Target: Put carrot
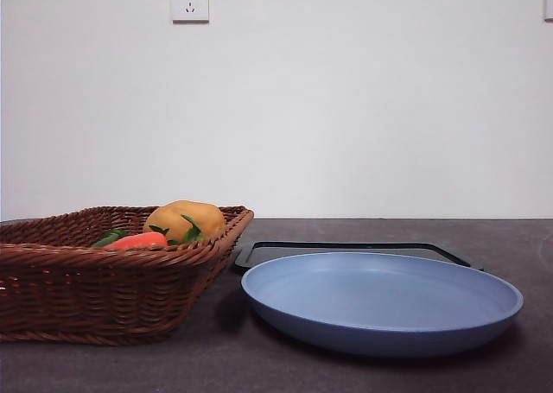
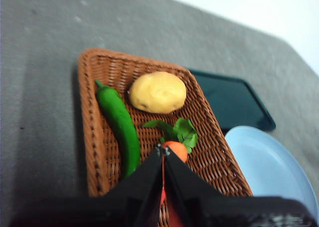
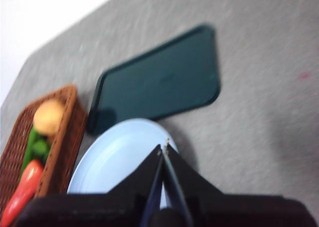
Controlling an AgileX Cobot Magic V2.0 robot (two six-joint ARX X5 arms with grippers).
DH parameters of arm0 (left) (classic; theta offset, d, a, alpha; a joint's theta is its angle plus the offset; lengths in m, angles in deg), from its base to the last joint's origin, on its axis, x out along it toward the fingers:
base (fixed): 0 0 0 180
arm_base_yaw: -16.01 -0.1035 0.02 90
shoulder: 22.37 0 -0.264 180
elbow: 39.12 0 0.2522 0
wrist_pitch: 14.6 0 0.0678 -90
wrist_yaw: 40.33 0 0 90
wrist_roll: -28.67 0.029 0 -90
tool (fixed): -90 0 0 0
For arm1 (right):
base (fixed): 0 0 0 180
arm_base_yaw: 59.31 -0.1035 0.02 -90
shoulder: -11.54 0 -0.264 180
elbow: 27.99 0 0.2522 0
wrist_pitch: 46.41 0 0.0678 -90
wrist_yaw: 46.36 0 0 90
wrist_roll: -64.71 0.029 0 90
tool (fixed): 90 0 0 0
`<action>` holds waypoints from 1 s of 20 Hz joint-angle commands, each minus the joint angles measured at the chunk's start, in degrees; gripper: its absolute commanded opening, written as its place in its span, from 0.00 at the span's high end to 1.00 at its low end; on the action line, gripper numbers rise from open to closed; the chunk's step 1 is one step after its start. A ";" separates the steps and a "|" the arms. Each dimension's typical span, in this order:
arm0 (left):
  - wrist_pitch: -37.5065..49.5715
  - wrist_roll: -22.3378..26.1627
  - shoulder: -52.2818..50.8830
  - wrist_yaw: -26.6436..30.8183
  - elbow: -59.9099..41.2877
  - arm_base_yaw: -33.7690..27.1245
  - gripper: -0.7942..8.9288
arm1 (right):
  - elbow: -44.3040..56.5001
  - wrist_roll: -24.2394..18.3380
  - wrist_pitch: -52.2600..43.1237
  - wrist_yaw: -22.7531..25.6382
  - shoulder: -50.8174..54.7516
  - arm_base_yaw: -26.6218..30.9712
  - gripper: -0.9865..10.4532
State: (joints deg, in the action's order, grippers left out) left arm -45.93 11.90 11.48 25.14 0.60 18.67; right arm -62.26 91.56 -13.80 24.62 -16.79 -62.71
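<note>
Front view showed no arm at all, so both arms were low and back out of that picture. On the left sat a brown woven basket [image 1: 52, 281] on the dark tabletop [image 1: 518, 237]. Inside it lay the carrot [image 1: 138, 240], orange-red and shiny, with only its top peeking over the rim. Its green leaves [image 1: 190, 231] lay against a yellow potato [image 1: 184, 218] just behind it. A bit of a long green pepper [image 1: 109, 237] showed beside the carrot.

To the right of the basket lay a flat dark tray [image 1: 346, 250]. In front of the tray sat a big blue plate [image 1: 380, 302] with nothing on it. The plate looked like a good place to put the carrot, but the task did not say where.

From the left wrist camera, the left claw [image 2: 163, 148] was short of the basket, pointing toward it. Its two black jaws were clenched together with nothing between them. It would need to spread its jaws before it could grab the carrot.

From the right wrist camera, the right claw [image 3: 163, 146] was short of the blue plate, pointing toward it. Its jaws were clenched together too, and it held nothing. It seemed to be moving.
</note>
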 commanded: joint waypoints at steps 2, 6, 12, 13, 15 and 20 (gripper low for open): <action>-4.04 9.18 10.58 -4.37 7.58 0.90 0.91 | -6.75 -5.92 4.68 -5.81 -10.19 -0.04 0.91; -14.91 15.76 20.76 -4.48 15.80 4.20 0.91 | -14.08 -12.85 15.89 -11.13 -22.34 -0.11 0.91; -16.02 16.94 25.22 -4.44 18.05 8.50 0.83 | -15.45 -14.95 17.11 -10.91 -33.66 -0.57 0.78; -15.37 16.87 25.22 -4.33 18.05 8.68 0.74 | -15.43 -14.93 15.69 -10.56 -35.23 -0.90 0.74; -13.64 16.79 25.22 -4.22 18.05 8.68 0.64 | -15.43 -14.82 11.96 -10.45 -38.38 -1.84 0.70; -12.92 16.76 25.22 -4.11 18.05 8.96 0.64 | -15.43 -12.31 4.50 -8.90 -47.45 -4.92 0.70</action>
State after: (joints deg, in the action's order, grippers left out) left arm -59.41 27.83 36.37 21.01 17.84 27.35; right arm -76.99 78.47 -9.07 15.35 -63.74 -67.45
